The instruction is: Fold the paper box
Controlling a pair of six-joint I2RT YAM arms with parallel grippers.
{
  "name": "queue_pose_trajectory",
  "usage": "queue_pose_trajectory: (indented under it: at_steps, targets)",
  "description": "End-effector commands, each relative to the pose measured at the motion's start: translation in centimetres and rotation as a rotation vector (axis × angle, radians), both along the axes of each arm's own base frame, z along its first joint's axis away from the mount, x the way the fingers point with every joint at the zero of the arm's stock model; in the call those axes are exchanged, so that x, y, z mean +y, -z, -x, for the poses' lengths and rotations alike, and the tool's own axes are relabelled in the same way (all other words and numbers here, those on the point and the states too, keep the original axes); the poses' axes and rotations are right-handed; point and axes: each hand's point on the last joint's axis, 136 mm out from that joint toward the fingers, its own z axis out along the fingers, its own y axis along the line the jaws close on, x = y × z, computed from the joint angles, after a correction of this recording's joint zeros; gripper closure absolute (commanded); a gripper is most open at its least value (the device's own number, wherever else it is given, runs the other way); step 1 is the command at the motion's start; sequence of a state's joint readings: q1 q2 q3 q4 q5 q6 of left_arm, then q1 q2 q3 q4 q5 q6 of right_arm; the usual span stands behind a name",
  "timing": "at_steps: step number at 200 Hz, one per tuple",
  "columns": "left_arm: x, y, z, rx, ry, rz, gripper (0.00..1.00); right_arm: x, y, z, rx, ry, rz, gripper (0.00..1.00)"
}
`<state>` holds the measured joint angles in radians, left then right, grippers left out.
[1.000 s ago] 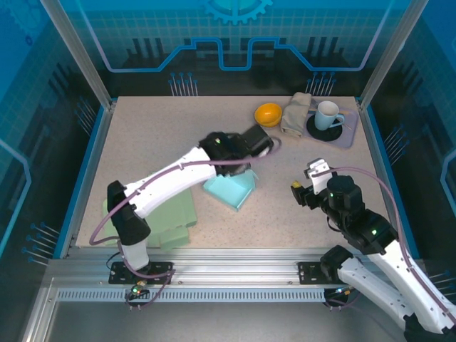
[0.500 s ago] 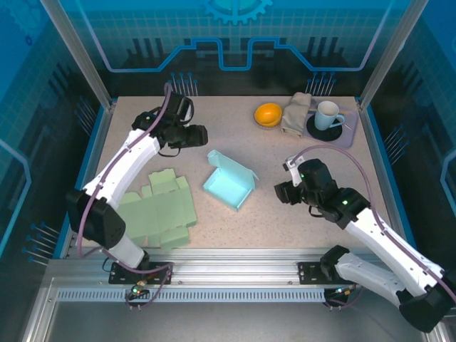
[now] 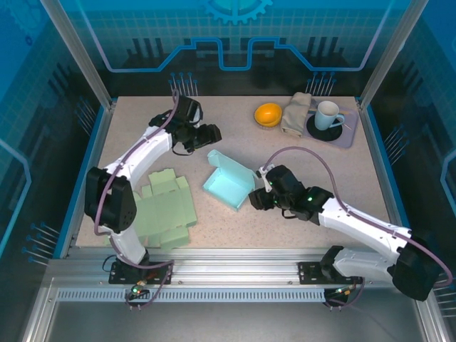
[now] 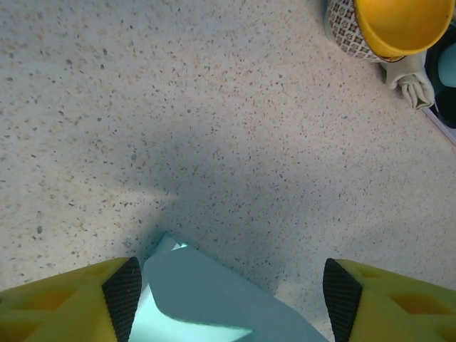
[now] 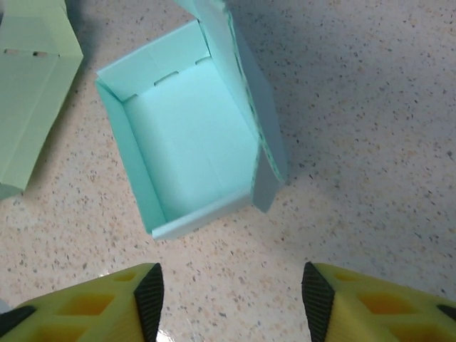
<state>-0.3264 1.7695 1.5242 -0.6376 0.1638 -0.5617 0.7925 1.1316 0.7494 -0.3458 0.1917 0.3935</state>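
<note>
Right hand (image 3: 257, 200) near paper box (image 3: 226, 191) edge

A second ago the left gripper (image 3: 214, 132) was stretched out over the far edge of the blue box (image 3: 228, 188), with its arm lying across the table. It then drew back to the far left and now hovers just beyond the box's far-left corner, apart from it. The right gripper (image 3: 254, 199) has come in from the right side of the table, step by step, and now sits just beside the box's right edge, with its arm stretched out low behind it.
</note>
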Motion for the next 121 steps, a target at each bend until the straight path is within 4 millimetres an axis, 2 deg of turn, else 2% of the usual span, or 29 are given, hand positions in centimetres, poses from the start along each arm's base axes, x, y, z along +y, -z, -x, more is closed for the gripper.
queue_pose_trajectory:
  at_steps: [1,76,121]
  targets:
    - [-0.7,1.3,-0.2,0.046,-0.022,0.058,0.28,0.9,-1.1,-1.9,-0.075,0.064,-0.050,0.50]
    - [-1.4,3.0,0.3,0.095,-0.028,0.071,0.27,1.7,-0.2,-3.9,-0.067,0.128,-0.026,0.65]
    - [-2.5,3.5,1.5,0.123,-0.028,0.089,0.26,2.5,-0.6,-4.4,-0.053,0.145,-0.055,0.78]
